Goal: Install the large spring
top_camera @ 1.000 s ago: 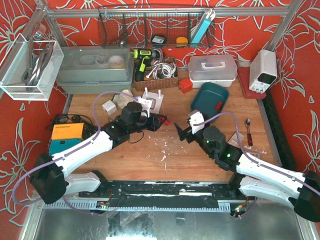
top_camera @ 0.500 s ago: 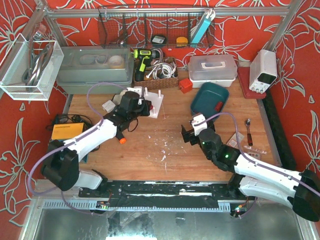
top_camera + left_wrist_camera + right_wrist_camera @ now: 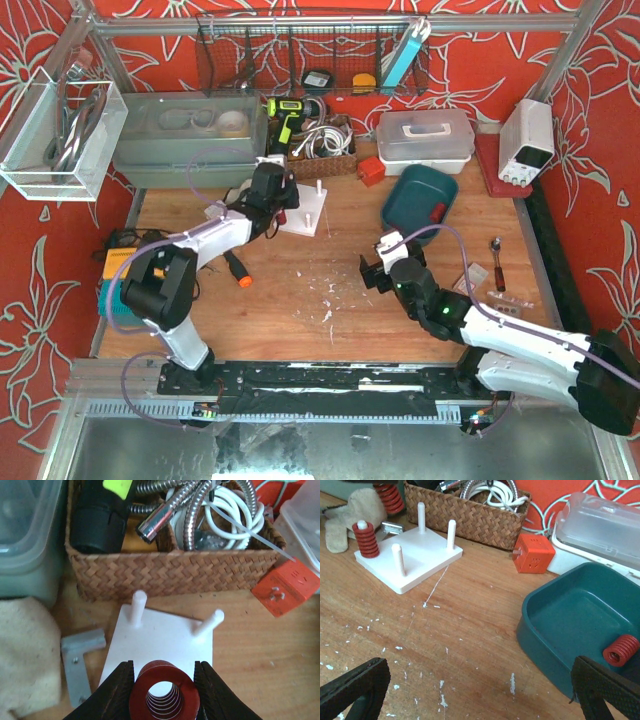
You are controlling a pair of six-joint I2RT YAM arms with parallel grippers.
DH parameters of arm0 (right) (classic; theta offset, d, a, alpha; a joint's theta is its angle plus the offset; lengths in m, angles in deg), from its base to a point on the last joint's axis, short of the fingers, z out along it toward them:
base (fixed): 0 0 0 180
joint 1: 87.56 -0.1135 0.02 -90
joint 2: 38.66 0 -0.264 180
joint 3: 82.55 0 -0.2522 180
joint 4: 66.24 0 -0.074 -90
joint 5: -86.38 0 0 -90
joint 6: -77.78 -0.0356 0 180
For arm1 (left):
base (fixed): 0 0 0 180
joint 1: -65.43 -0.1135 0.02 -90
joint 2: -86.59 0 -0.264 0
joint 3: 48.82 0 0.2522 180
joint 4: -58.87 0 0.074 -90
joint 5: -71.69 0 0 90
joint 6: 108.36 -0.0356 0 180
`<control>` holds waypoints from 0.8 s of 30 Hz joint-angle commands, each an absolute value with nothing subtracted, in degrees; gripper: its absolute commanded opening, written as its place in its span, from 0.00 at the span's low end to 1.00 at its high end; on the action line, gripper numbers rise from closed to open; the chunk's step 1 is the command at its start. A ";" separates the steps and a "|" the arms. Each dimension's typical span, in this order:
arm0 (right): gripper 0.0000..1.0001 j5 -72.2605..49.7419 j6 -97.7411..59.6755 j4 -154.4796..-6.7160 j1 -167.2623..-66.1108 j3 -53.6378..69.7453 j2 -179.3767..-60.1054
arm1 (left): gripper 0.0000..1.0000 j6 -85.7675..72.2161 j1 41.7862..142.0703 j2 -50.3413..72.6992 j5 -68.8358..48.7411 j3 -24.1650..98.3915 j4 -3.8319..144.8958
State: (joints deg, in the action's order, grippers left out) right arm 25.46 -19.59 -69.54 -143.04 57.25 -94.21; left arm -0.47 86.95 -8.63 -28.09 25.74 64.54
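Note:
My left gripper point(image 3: 163, 682) is shut on the large red spring point(image 3: 160, 669), which I see end-on, and holds it over the near edge of the white peg board point(image 3: 165, 640). Two bare pegs point(image 3: 138, 607) stand beyond it. In the right wrist view the held spring point(image 3: 388, 497) hangs behind the board point(image 3: 422, 555). There another red spring point(image 3: 366, 539) sits on the board's left peg. In the top view the left gripper point(image 3: 280, 198) is at the board's left side. My right gripper point(image 3: 374, 268) is open and empty over the table's middle.
A teal tray point(image 3: 560, 625) with one red spring point(image 3: 620, 650) in it lies right of the board. An orange cube point(image 3: 534, 552) and a wicker basket point(image 3: 170, 570) stand behind the board. A grey bracket point(image 3: 80, 660) and a cloth point(image 3: 25, 655) lie to its left.
My left arm has swung away from the table's middle to the back and slightly left, carrying the large spring up to the peg board. The right gripper has shifted only slightly.

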 commanded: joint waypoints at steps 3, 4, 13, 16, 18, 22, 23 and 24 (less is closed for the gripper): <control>0.99 26.27 -20.07 -68.59 -142.58 56.80 -95.46 | 0.01 -3.02 85.47 -15.95 -29.20 33.83 60.68; 0.99 26.36 -19.80 -68.27 -142.58 56.99 -95.47 | 0.01 -3.13 85.16 -16.85 -29.17 34.98 60.87; 0.99 26.22 -19.11 -66.85 -142.58 57.35 -96.56 | 0.01 -4.25 83.36 -21.94 -28.76 41.36 61.07; 0.99 26.26 -18.98 -67.25 -142.58 56.92 -97.12 | 0.01 -4.83 83.19 -23.44 -28.36 42.94 61.78; 0.99 26.35 -19.05 -67.17 -142.58 56.88 -97.14 | 0.01 -5.08 83.11 -24.39 -28.26 43.80 62.70; 0.99 26.29 -19.01 -66.66 -142.58 57.15 -96.92 | 0.01 -5.85 83.03 -25.39 -28.31 44.24 62.53; 0.99 26.16 -18.93 -66.57 -142.58 57.15 -96.93 | 0.01 -5.94 82.94 -25.65 -28.33 44.55 62.64; 0.99 26.08 -18.90 -66.46 -142.58 57.19 -96.89 | 0.01 -6.03 82.80 -25.96 -28.33 44.98 63.00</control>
State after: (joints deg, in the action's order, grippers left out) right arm 25.48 -19.18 -67.69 -142.78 57.25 -97.09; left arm -4.62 83.32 -24.68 -28.07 42.79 63.55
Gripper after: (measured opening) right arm 0.989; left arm 0.317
